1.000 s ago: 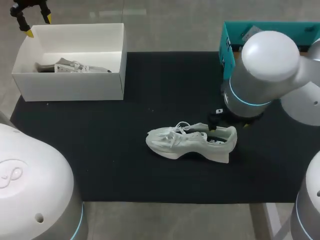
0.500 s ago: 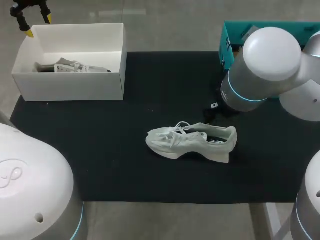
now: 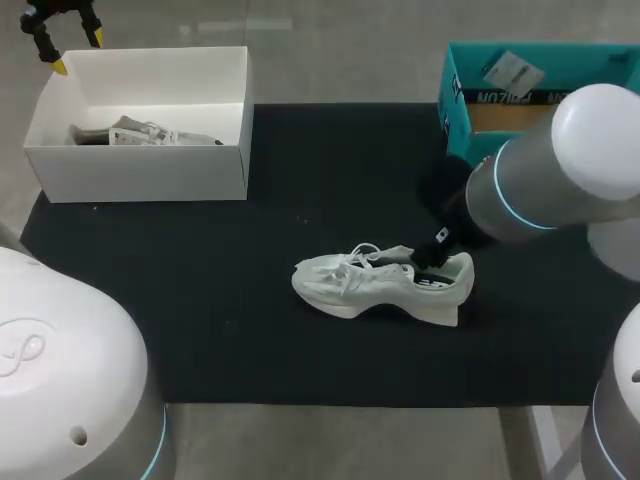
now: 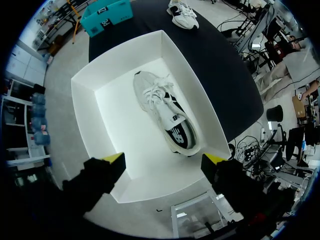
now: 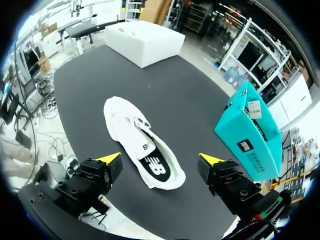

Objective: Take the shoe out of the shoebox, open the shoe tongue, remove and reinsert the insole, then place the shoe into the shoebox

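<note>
Shoe [image 5: 140, 150]: upright on the mat [image 3: 200, 300], just under your right gripper [image 5: 160, 160], with the insole [image 5: 157, 167] seated inside.
Right fingers: spread wide and empty, straddling the heel opening from above.
Handling: probably light, with a soft upper and a stiffer heel. Pinch the tongue [image 5: 144, 146] or the heel rim [image 5: 172, 182].
Right arm: wrist points down over the heel.
Left gripper [image 4: 164, 158]: spread and empty above the white box [image 4: 120, 70], well apart, with a second shoe [image 4: 165, 112] inside.

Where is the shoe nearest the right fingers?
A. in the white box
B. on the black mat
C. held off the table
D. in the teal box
B: the shoe rests on the mat under the open right fingers, untouched by them.
</note>
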Controlling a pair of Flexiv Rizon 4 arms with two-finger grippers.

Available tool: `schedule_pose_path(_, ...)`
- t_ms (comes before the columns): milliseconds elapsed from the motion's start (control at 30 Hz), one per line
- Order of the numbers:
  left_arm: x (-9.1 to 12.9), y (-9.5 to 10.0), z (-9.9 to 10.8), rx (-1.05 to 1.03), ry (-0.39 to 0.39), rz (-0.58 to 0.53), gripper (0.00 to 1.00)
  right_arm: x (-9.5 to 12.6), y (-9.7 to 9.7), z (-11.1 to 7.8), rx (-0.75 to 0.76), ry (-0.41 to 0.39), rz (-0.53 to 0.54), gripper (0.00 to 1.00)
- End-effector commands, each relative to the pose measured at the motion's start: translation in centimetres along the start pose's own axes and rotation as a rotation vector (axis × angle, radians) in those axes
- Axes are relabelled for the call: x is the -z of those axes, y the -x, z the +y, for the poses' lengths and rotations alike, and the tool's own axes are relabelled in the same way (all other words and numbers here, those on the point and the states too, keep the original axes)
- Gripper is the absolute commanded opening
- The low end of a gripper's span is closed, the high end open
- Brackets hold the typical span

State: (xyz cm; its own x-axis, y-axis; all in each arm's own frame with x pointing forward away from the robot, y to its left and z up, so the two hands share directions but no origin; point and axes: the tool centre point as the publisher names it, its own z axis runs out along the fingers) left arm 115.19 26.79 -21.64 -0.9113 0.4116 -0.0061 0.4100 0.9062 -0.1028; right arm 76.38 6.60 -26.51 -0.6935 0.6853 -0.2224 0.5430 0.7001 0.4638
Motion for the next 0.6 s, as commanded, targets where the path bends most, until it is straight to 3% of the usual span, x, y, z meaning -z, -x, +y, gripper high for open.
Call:
schedule_pose_path(33,0.0,-0.1,0.0,-0.001,0.002,0.001,1.00,0.1,0.4,-1.1,0.506,0.287,0.215,1.00)
schedule_pose_path(533,0.0,-0.1,0.0,-0.001,0.002,0.001,1.00,0.1,0.4,-1.1,0.506,0.287,0.215,1.00)
schedule_pose_path(600,0.0,-0.1,0.0,-0.001,0.002,0.001,1.00,-0.4,0.8,-2.3,0.483,0.283,0.241,1.00)
